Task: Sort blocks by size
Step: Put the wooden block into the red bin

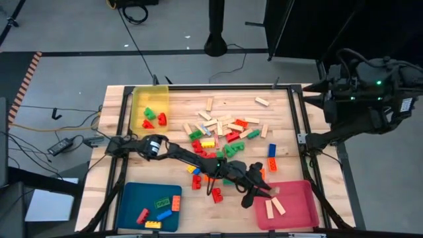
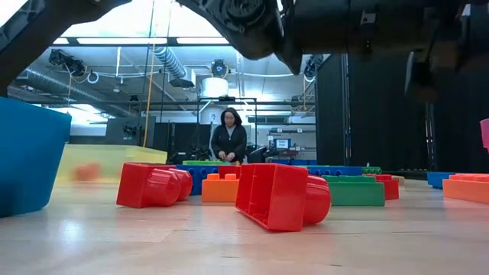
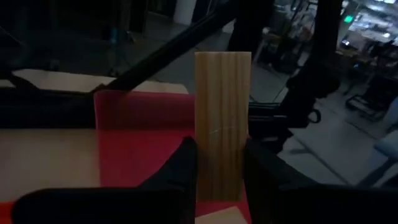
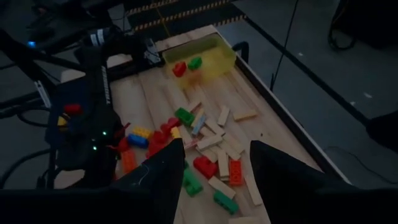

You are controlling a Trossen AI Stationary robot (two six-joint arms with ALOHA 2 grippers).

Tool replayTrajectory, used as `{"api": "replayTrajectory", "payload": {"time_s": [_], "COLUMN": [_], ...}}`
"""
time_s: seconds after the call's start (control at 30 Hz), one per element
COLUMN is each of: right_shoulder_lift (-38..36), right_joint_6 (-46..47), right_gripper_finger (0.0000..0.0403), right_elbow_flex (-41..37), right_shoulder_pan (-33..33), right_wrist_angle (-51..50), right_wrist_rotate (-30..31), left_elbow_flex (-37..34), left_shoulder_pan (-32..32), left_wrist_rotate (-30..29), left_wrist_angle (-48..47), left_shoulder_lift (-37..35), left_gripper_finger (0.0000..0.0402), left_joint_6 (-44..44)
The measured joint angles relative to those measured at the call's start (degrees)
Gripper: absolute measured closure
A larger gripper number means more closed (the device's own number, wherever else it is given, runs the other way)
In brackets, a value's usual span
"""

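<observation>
Wooden bar [image 3: 222, 124] clenched upright in the left jaws [image 3: 217, 165], right over the pink tray [image 1: 294, 198]. Release it tilted and it could bounce off the tray's rim. Right jaws [image 4: 214, 165] gape, parked beyond the tray.

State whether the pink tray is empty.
Not empty: the pink flat tray holds two pale wooden bars; the left gripper grips a third above it.

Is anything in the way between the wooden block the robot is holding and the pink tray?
Nothing visible is. The left pincer grips the wooden bar right over the pink tray, where two bars already lie to one side.
</observation>
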Motion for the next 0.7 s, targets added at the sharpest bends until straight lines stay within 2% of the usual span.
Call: {"api": "replayTrajectory", "payload": {"time_s": [0.07, 0.3, 0.4, 0.53, 0.7], "right_shoulder_lift": [-0.78, -3.02, -3.58, -3.71, -3.67], "right_joint_6": [0.01, 0.05, 0.74, 1.95, 2.03], "right_gripper_finger": [0.0205, 0.0207, 0.0205, 0.0204, 0.0206], "right_elbow_flex": [-1.33, -4.80, -6.14, -6.99, -8.30], "right_shoulder_pan": [0.00, 0.00, 0.00, 0.00, 0.00], "right_wrist_angle": [1.30, 3.93, 4.03, 4.00, 3.79], "right_wrist_rotate": [0.01, -0.82, -1.07, -1.13, -1.01], "left_elbow_flex": [0.06, 0.06, 0.06, -0.02, 0.08], "left_shoulder_pan": [0.10, 0.12, 0.21, 1.71, 7.14], "left_wrist_rotate": [1.20, 3.48, 6.22, 10.26, 13.48], "left_wrist_angle": [0.99, 1.26, 0.87, -0.42, -7.54], "left_shoulder_lift": [0.71, 0.99, 0.99, -1.08, -10.68], "left_gripper_finger": [0.0294, 0.0165, 0.0128, 0.0110, 0.0123], "left_joint_6": [-1.24, -1.08, -2.25, -4.39, 0.15]}}
